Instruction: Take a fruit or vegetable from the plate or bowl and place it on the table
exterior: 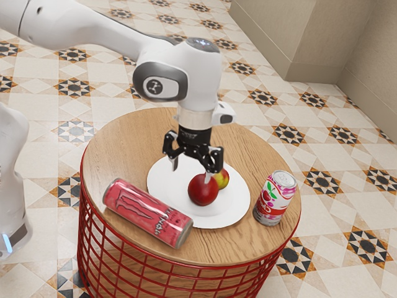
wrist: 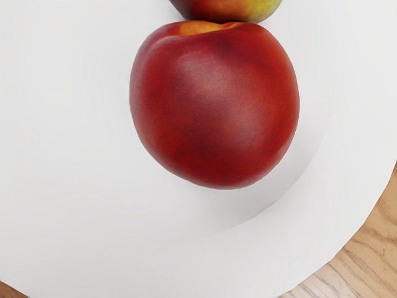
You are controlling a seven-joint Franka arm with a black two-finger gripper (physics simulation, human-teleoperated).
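Observation:
My gripper (exterior: 192, 172) hangs open over the white plate (exterior: 162, 186), its two fingers spread wide with nothing between them. The red fruit (exterior: 203, 189) lies on the plate, just below the finger on the exterior view's right. Behind it and partly hidden is a yellow-red fruit (exterior: 223, 179). From the wrist, the red fruit (wrist: 214, 105) sits under the hand on the plate (wrist: 74, 186), with the second fruit (wrist: 239, 9) touching or very close to it.
On the round wooden table (exterior: 127, 149), a pink-red can (exterior: 147, 213) lies on its side by the plate, toward the exterior view's left. A white and red can (exterior: 275, 198) stands upright near the table's edge at the exterior view's right.

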